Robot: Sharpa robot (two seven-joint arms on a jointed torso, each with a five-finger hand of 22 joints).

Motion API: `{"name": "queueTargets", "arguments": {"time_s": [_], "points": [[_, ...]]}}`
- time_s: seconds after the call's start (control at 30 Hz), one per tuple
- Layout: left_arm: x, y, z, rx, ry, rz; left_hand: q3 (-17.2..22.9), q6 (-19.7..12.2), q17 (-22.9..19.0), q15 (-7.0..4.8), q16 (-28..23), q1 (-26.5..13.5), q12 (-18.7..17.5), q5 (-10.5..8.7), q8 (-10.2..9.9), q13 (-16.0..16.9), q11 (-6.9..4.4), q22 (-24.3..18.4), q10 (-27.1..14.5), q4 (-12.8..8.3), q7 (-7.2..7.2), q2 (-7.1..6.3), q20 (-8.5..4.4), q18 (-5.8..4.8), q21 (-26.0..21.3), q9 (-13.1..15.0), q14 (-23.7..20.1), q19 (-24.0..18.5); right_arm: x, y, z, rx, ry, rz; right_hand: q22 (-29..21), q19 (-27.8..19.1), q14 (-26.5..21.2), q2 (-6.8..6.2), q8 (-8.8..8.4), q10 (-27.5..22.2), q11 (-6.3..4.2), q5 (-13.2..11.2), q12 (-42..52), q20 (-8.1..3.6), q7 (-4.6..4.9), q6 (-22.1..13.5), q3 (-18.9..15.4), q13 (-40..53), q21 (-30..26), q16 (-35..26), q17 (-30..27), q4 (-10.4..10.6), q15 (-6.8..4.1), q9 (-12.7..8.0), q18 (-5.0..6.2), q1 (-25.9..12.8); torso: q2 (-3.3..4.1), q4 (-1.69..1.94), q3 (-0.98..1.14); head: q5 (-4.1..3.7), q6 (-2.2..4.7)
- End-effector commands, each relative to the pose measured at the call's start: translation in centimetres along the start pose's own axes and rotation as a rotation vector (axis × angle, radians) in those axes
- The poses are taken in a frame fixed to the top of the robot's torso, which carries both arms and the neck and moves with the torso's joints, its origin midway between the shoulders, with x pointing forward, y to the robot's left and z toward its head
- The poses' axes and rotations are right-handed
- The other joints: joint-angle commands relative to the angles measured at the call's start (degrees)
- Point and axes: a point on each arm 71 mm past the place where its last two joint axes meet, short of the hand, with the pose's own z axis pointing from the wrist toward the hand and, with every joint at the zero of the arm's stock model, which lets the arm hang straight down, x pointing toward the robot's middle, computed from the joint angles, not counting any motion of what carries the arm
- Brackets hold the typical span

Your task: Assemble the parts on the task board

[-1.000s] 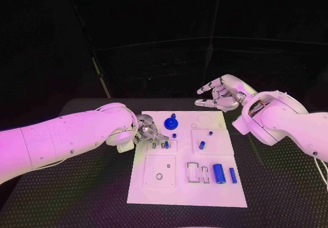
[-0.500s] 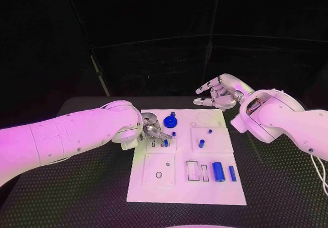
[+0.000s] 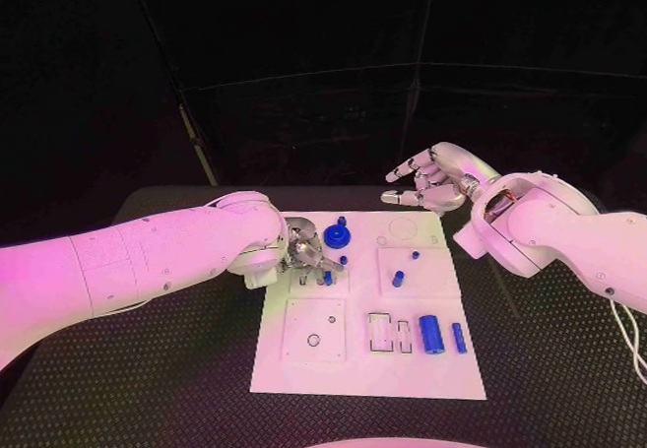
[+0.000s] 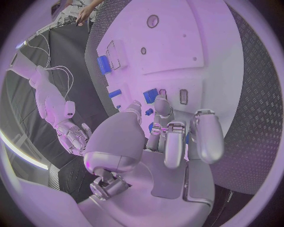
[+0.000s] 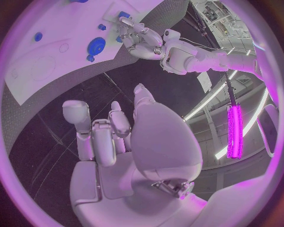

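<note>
- Presently the left hand (image 3: pixel 305 252) sits low over the far left part of the white board (image 3: pixel 370 385), fingers (image 4: pixel 175 142) curled down above a small blue peg (image 3: pixel 327 276). They do not look closed on it yet, but contact is half hidden, so this is a judgement.
- Just beyond those fingers, nearer the board's far edge, stands a blue gear (image 3: pixel 336 240) with a small blue knob (image 3: pixel 341 223) behind it.
- Right hand (image 3: pixel 433 185) is raised past the board's far right corner, off the board, fingers (image 5: pixel 101 137) loosely curled in and holding nothing.
- Other blue parts: two short pegs (image 3: pixel 398 277) right of the board's middle; a thick cylinder (image 3: pixel 430 334) and a thin bar (image 3: pixel 459 337) near the near right corner.
- Step in hand, as I read it: reaching to grasp the small peg at the left of the board. To do it well: keep the peg upright, lower straight, close only once the fingers are round it, and clear the gear on withdrawal.
- Hard to make out: the peg's upper end is partly covered by the left hand from the head; the left wrist camera shows blue between the fingers but not whether it is seated.
- The board's recesses are faint outlines; which part fits which I cannot tell.
</note>
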Motion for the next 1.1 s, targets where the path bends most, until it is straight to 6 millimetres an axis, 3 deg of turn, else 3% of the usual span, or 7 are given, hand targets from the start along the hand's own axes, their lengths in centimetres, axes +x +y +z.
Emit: {"name": "queueTargets", "arguments": {"time_s": [0.03, 1.1], "points": [[0.01, -0.12, 0.03, -0.009, 0.015, 0.031, -0.3, -0.5, 15.0, -0.34, 0.3, 0.6, 0.3, -0.23, 0.3, 0.1, 0.04, -0.2, -0.1, -0.1, -0.02, 0.14, -0.29, -0.78, 0.2, 0.2, 5.9, 0.1, -0.01, 0.13, 0.07, -0.004, 0.005, 0.001, -0.1, -0.5, 3.5, 0.11, 0.35, -0.1, -0.24, 0.3, -0.2, -0.01, 0.09, 0.4, -0.5, 0.0, -0.3, -0.4, 4.4, 0.0, -0.32, 0.1, 1.05, -0.8, 0.03, 0.02, -0.01, -0.03, -0.12], [0.0, -0.48, 0.45, -0.02, 0.043, 0.058, 0.1, -1.6, 15.1, -0.38, 0.4, 5.3, 1.4, -0.06, 2.2, 0.8, -0.05, 0.7, 0.1, -2.3, -0.12, 2.07, -0.28, -0.86, 0.6, 2.1, 5.9, 0.1, 0.36, 0.11, 0.52, -0.003, 0.019, 0.001, -0.4, -0.6, 3.4, 0.56, 0.55, 0.0, -0.31, 0.6, -0.2, -0.07, 0.01, 0.6, -0.5, 0.0, -0.5, -0.5, 4.2, 0.0, -0.39, 0.1, 1.08, -1.0, 0.06, 0.07, -0.08, -0.12, -0.66]]}}
